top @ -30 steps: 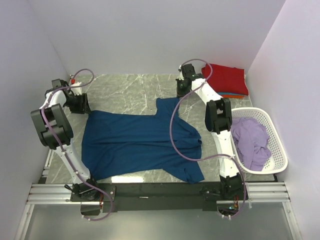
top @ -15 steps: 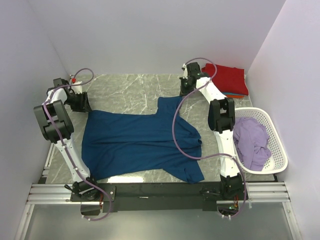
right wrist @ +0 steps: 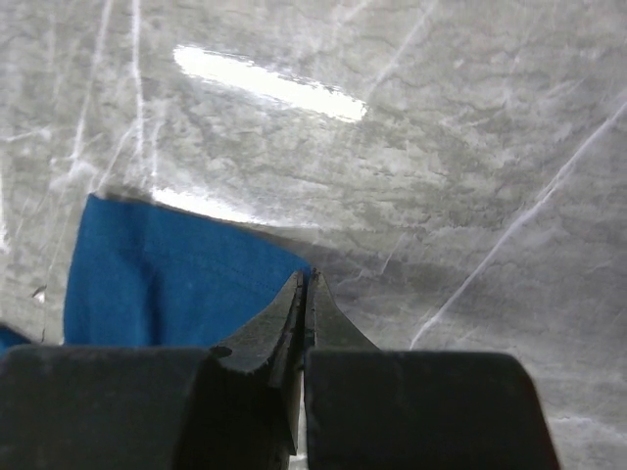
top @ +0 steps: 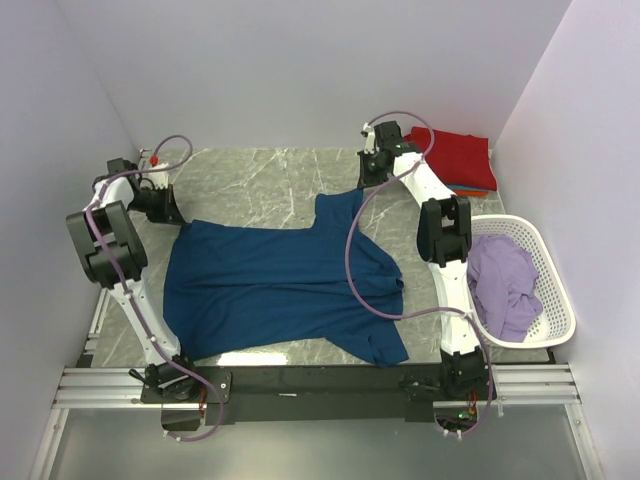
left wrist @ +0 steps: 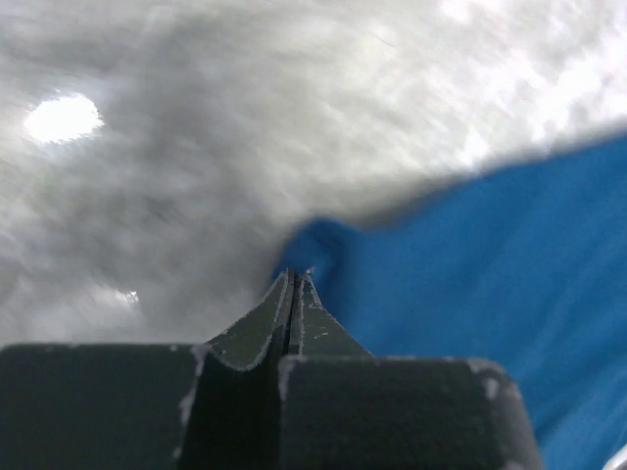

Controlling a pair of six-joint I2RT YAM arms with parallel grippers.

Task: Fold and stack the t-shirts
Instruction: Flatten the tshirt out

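Observation:
A dark blue t-shirt (top: 280, 280) lies spread across the marble table (top: 260, 180). My left gripper (top: 172, 212) is at the shirt's far left corner. In the left wrist view the left gripper (left wrist: 294, 274) has its jaws pressed together, with a bunched bit of the blue t-shirt (left wrist: 490, 264) at the tips. My right gripper (top: 363, 188) is at the shirt's far right corner. In the right wrist view the right gripper (right wrist: 306, 277) is also shut, and the corner of the blue t-shirt (right wrist: 167, 284) ends exactly at the tips.
A folded red shirt (top: 455, 158) lies at the back right on top of an orange one (top: 470, 190). A white basket (top: 556, 290) at the right edge holds a crumpled purple shirt (top: 500, 280). Walls close in the table on three sides.
My right gripper has moved slightly right and away, drawing the shirt's far right corner with it. The left arm's elbow has shifted; its gripper stays at the left corner.

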